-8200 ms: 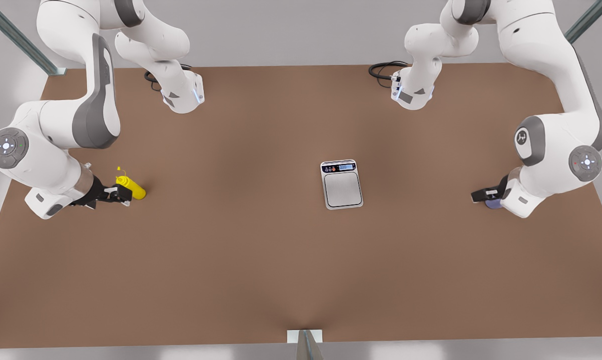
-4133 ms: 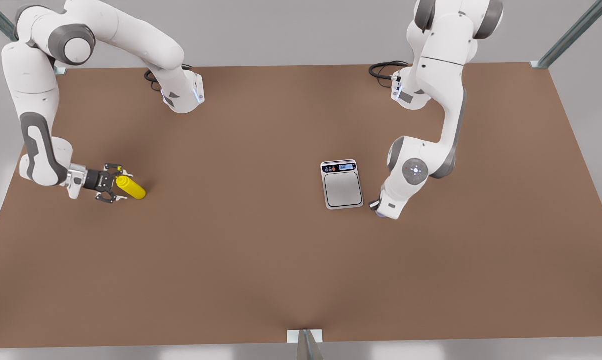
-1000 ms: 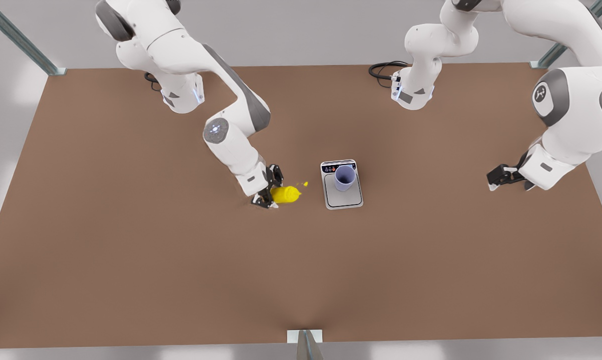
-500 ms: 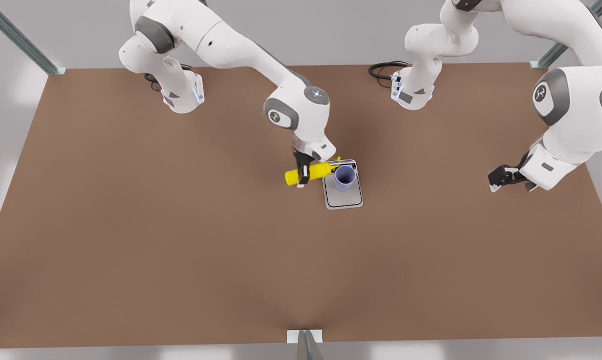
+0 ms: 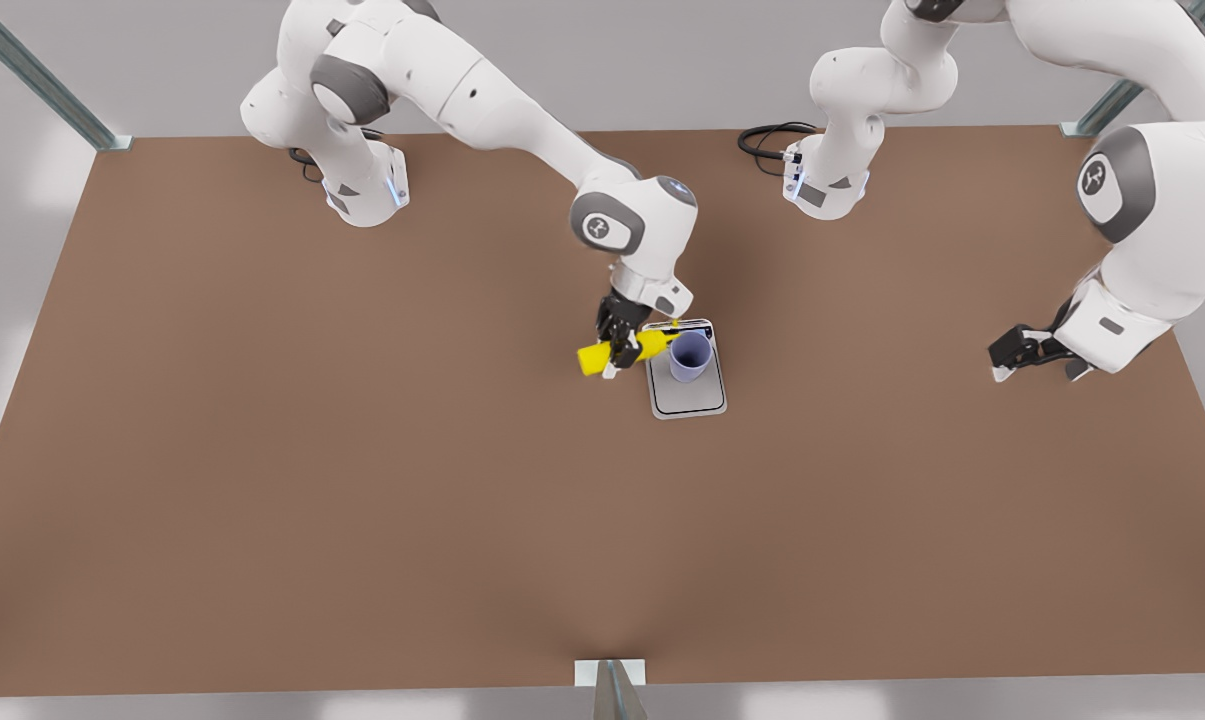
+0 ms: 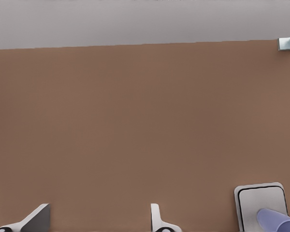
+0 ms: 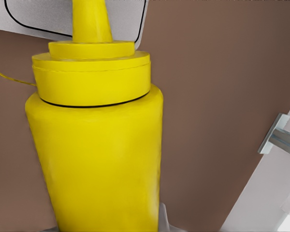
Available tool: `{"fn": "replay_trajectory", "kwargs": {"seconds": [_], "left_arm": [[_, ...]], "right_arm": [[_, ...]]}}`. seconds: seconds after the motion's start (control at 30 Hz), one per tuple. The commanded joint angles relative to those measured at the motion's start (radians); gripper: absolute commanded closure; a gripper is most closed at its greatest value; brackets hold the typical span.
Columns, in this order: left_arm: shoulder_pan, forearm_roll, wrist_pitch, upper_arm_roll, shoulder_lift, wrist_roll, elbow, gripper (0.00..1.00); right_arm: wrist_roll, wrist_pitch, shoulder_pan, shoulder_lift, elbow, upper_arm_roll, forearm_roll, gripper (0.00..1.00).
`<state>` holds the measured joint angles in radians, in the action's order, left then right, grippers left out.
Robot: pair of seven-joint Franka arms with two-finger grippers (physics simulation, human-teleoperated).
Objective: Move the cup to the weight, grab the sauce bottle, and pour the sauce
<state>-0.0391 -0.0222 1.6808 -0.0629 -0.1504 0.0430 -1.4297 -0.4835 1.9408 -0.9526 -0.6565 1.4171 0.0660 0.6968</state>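
Small pale lavender-blue tapered cup (image 5: 690, 356) stands upright on flat silver-grey kitchen scale (image 5: 686, 392), on far half of plate nr dark display strip; nothing visible inside cup. In left wrist view, scale (image 6: 253, 195) w/ cup (image 6: 278, 222) sits on brown table (image 6: 135, 121).

Right gripper (image 5: 623, 336) clamped round mid-body of bright yellow squeeze bottle (image 5: 630, 349), held off table, tilted, nozzle toward cup rim. Right wrist view: bottle (image 7: 96, 145) close up, nozzle over scale (image 7: 38, 19).

Left gripper (image 5: 1014, 354) waits well apart, at front view's right, above table; fingers (image 6: 36, 218) spread, holding nothing.

Vs 0.5 s ago: bottle's base raised higher, nozzle end tipped down nearer cup; right wrist shifted toward scale. Cup, scale unmoved.
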Motion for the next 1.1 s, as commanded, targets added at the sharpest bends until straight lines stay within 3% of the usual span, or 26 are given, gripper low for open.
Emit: {"fn": "replay_trajectory", "kwargs": {"seconds": [0.0,0.67,1.07], "left_arm": [[-0.004,-0.001,0.000,0.000,0.000,0.000,0.000,0.00],[-0.002,0.011,0.004,0.003,-0.015,-0.002,0.002,0.00],[-0.004,0.008,0.020,0.006,-0.020,-0.006,0.000,0.00]], "right_arm": [[0.000,0.000,0.000,0.000,0.000,0.000,0.003,0.42],[-0.010,-0.132,-0.074,-0.074,-0.037,0.003,0.170,0.42],[-0.012,-0.148,-0.069,-0.149,-0.152,-0.003,0.171,0.42]]}}
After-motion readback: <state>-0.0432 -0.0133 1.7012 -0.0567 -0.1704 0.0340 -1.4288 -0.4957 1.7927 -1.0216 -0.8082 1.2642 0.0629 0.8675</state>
